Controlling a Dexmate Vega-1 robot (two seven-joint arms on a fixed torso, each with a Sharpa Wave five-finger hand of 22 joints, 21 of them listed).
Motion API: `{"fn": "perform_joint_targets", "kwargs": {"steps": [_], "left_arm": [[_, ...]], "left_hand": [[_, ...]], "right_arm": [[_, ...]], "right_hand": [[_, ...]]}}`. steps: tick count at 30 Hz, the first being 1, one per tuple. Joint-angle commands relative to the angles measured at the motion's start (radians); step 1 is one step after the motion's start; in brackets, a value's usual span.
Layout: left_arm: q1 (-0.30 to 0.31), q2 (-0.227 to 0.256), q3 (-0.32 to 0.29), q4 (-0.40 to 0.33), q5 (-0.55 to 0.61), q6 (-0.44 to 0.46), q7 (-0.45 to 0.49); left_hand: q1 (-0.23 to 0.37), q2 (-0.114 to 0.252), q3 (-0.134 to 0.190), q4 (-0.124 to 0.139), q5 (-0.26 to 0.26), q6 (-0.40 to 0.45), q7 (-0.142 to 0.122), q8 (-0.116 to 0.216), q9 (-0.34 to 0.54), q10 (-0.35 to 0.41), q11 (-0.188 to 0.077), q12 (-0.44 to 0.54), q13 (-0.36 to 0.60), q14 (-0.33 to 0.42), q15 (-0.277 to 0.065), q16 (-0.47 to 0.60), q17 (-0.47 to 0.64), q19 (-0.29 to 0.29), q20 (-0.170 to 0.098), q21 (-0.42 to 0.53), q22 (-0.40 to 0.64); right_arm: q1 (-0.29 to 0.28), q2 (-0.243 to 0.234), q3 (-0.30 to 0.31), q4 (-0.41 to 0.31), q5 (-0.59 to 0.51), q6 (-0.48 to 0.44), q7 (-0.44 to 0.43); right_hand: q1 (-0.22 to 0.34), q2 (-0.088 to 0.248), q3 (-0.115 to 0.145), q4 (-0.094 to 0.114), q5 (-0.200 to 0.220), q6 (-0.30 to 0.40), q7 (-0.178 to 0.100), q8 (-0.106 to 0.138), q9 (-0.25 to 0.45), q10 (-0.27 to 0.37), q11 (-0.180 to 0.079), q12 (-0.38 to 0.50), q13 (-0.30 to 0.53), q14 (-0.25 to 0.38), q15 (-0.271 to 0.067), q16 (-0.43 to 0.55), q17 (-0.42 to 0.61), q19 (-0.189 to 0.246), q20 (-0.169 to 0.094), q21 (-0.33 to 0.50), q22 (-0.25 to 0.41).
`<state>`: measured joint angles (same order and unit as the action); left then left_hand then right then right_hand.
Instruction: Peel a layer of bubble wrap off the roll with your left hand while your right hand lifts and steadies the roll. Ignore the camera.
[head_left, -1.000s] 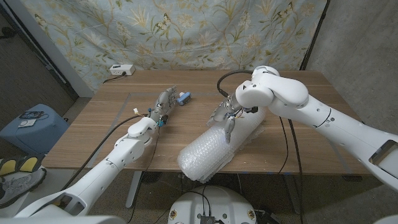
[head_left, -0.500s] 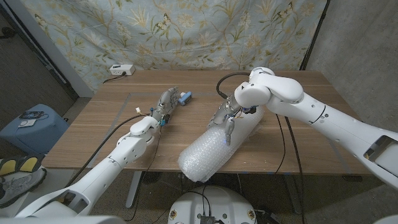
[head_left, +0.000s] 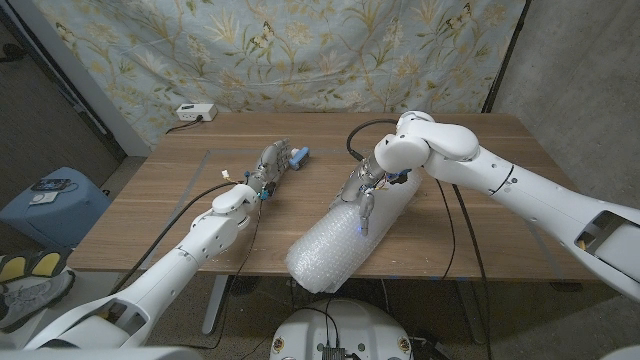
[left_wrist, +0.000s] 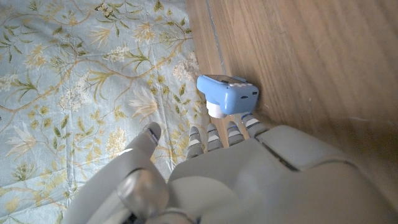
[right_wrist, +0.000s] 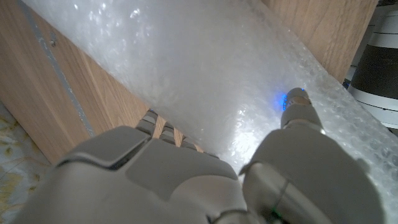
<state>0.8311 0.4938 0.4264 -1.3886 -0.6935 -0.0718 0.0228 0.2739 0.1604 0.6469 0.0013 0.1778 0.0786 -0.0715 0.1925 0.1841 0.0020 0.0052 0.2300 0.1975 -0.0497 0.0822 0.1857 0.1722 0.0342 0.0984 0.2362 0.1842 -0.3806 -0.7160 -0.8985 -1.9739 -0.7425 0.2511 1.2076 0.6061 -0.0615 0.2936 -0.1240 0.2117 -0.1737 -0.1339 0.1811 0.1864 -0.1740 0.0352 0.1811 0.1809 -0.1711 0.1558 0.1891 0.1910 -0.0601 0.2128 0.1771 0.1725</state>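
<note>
My right hand (head_left: 362, 192) rested on the bubble wrap roll (head_left: 345, 237) near its far end, fingers partly hidden under the wrap and thumb pressed on top. The roll lay slanted on the tabletop (head_left: 170, 200), its near end jutting past the front edge. My left hand (head_left: 268, 163) held nothing, fingers loosely extended toward a small blue device (left_wrist: 227, 96), well apart from the roll.

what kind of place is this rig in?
Likely a makeshift lab or data-collection room, not a home: a floral fabric backdrop hangs behind the wooden table, a white power strip sits at its far edge, and cables trail across it.
</note>
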Motion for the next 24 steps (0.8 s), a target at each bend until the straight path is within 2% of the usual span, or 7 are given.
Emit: {"fn": "perform_joint_targets", "kwargs": {"steps": [1, 5, 10, 16, 18, 21, 24], "left_arm": [[-0.01, 0.002, -0.001, -0.012, 0.001, 0.006, 0.0], [0.006, 0.02, -0.006, -0.055, 0.026, 0.0, 0.035], [0.021, 0.026, -0.016, -0.078, 0.031, -0.016, 0.05], [0.039, 0.029, -0.025, -0.096, 0.033, -0.026, 0.069], [0.044, 0.028, -0.028, -0.097, 0.032, -0.032, 0.072], [0.048, 0.027, -0.031, -0.097, 0.034, -0.039, 0.079], [0.052, 0.027, -0.033, -0.099, 0.036, -0.045, 0.082]], "left_hand": [[0.003, 0.006, 0.007, -0.004, 0.006, 0.009, 0.0, 0.0, 0.001, 0.009, 0.006, 0.001, 0.006, 0.008, 0.006, 0.003, 0.003, 0.009, 0.003, 0.002, 0.002], [0.004, 0.006, 0.007, -0.005, 0.006, 0.01, 0.001, 0.0, 0.001, 0.01, 0.006, 0.002, 0.006, 0.009, 0.007, 0.002, 0.002, 0.01, 0.004, 0.002, 0.002], [0.006, 0.005, 0.007, -0.008, 0.006, 0.012, 0.001, 0.0, 0.001, 0.011, 0.005, 0.002, 0.006, 0.009, 0.006, 0.002, 0.002, 0.011, 0.003, 0.002, 0.002], [0.008, 0.005, 0.007, -0.011, 0.006, 0.014, 0.002, 0.001, 0.001, 0.011, 0.005, 0.001, 0.006, 0.009, 0.007, 0.001, 0.001, 0.012, 0.004, 0.001, 0.002], [0.008, 0.005, 0.007, -0.011, 0.006, 0.015, 0.003, 0.001, 0.001, 0.011, 0.005, 0.001, 0.006, 0.009, 0.007, 0.0, 0.001, 0.012, 0.004, 0.001, 0.002], [0.009, 0.005, 0.007, -0.013, 0.006, 0.015, 0.003, 0.001, 0.001, 0.011, 0.005, 0.001, 0.006, 0.009, 0.007, 0.0, 0.001, 0.012, 0.003, 0.001, 0.002], [0.01, 0.005, 0.007, -0.014, 0.007, 0.015, 0.003, 0.0, 0.001, 0.011, 0.005, 0.001, 0.006, 0.009, 0.007, 0.0, 0.001, 0.012, 0.004, 0.0, 0.002]], "right_arm": [[0.019, 0.007, -0.024, 0.052, 0.004, 0.026, -0.032], [0.013, -0.002, -0.017, 0.049, -0.002, 0.032, -0.061], [0.013, -0.004, -0.014, 0.052, -0.006, 0.037, -0.076], [0.01, -0.005, -0.011, 0.058, -0.014, 0.047, -0.102], [0.012, -0.004, -0.012, 0.063, -0.018, 0.05, -0.107], [0.011, -0.003, -0.012, 0.072, -0.025, 0.059, -0.125], [0.01, -0.003, -0.013, 0.079, -0.032, 0.068, -0.139]], "right_hand": [[-0.013, 0.001, -0.003, 0.002, 0.005, -0.251, -0.015, 0.012, 0.002, -0.196, 0.001, 0.017, 0.004, -0.134, -0.007, 0.011, 0.001, -0.001, 0.001, 0.008, 0.001], [-0.015, -0.003, -0.009, -0.004, 0.01, -0.197, -0.026, 0.032, 0.006, -0.113, 0.016, 0.05, 0.018, -0.078, -0.026, 0.032, 0.003, 0.035, -0.003, 0.022, 0.003], [-0.008, -0.007, -0.01, -0.011, 0.016, -0.151, -0.016, 0.049, 0.013, -0.087, 0.023, 0.062, 0.032, -0.042, -0.043, 0.042, 0.006, 0.075, -0.005, 0.032, 0.003], [0.01, -0.011, -0.01, -0.022, 0.026, -0.093, -0.009, 0.077, 0.032, -0.04, 0.009, 0.09, 0.064, 0.022, -0.084, 0.063, 0.015, 0.159, -0.009, 0.05, 0.004], [0.016, -0.011, -0.01, -0.024, 0.028, -0.079, -0.009, 0.084, 0.036, -0.024, 0.013, 0.1, 0.072, 0.034, -0.089, 0.067, 0.017, 0.18, -0.01, 0.053, 0.004], [0.021, -0.007, -0.011, -0.022, 0.033, -0.052, -0.005, 0.099, 0.046, 0.012, 0.004, 0.124, 0.094, 0.077, -0.112, 0.085, 0.029, 0.233, -0.011, 0.062, 0.004], [0.025, -0.002, -0.01, -0.022, 0.036, -0.037, -0.005, 0.108, 0.051, 0.041, -0.007, 0.143, 0.107, 0.106, -0.122, 0.098, 0.038, 0.255, -0.024, 0.064, 0.003]]}}
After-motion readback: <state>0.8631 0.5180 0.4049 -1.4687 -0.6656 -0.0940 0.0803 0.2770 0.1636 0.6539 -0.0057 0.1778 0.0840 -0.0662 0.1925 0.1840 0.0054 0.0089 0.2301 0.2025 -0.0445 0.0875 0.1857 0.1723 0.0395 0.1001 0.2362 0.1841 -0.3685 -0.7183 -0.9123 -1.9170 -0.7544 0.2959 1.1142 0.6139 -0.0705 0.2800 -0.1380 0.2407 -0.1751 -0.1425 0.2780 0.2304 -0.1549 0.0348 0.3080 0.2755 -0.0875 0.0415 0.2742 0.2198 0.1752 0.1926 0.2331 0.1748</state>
